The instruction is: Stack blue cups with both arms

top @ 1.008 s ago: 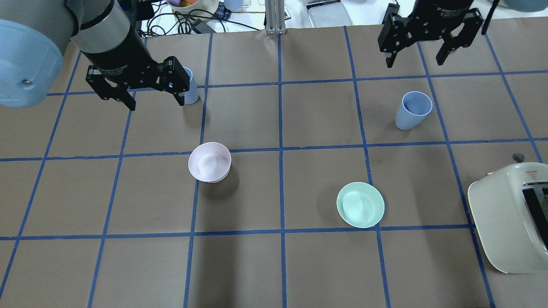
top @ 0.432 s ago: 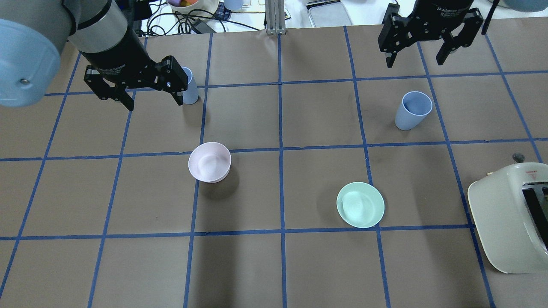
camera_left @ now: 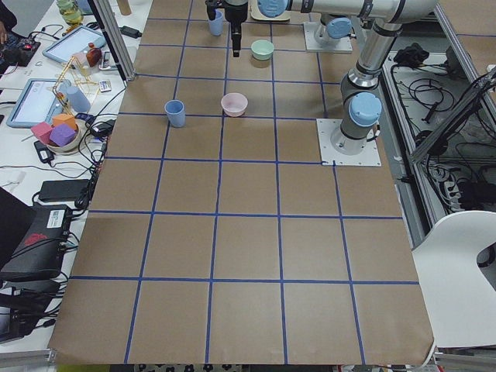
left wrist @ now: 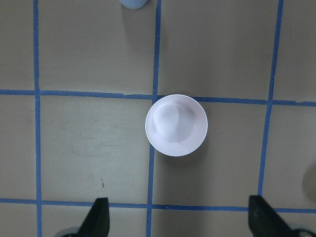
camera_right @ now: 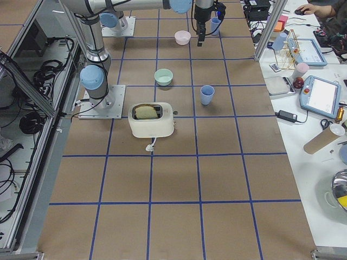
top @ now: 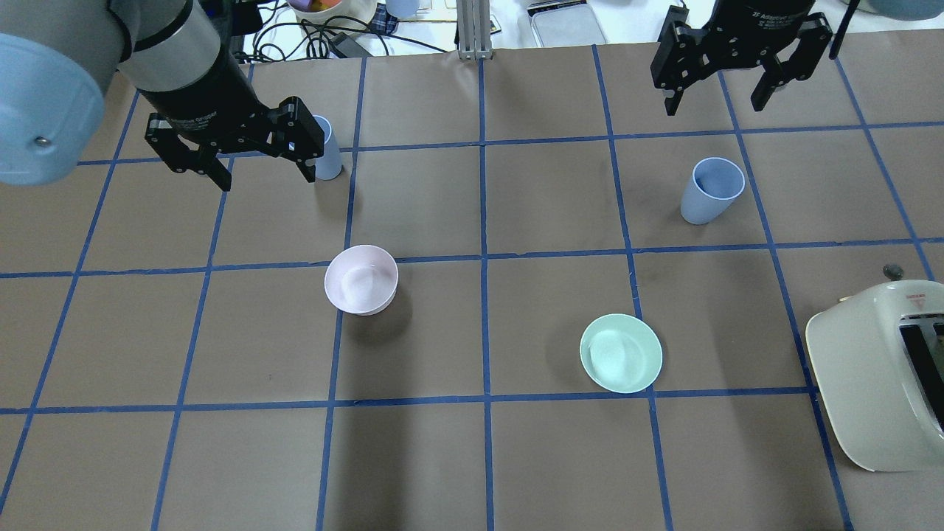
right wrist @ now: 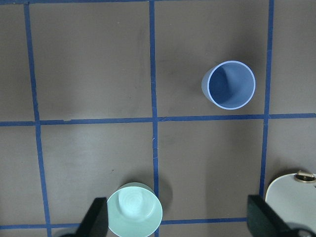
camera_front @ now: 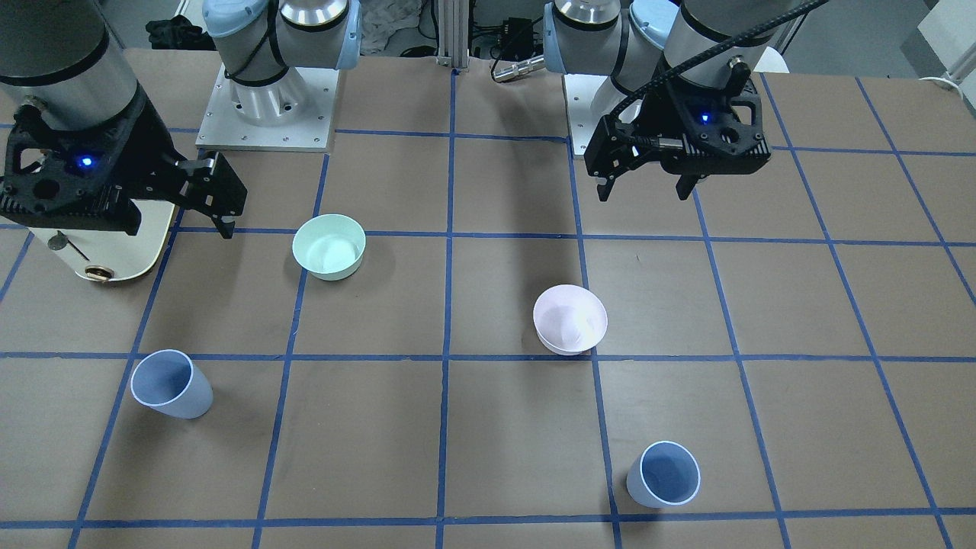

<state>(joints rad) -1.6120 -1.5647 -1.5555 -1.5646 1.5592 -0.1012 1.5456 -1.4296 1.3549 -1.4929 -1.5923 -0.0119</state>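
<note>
Two pale blue cups stand upright on the table. One cup is at the far left, partly hidden behind my left gripper; it also shows in the front view. The other cup stands at the far right and shows in the front view and the right wrist view. My left gripper is open and empty, held high; its wrist view shows the pale pink bowl and only that cup's edge. My right gripper is open and empty, held high beyond the right cup.
A pale pink bowl sits left of centre, below the left wrist camera. A mint-green bowl sits right of centre. A cream toaster stands at the right edge. Cables and clutter lie beyond the far edge.
My left gripper has not moved. The right arm, cups and bowls have not moved.
</note>
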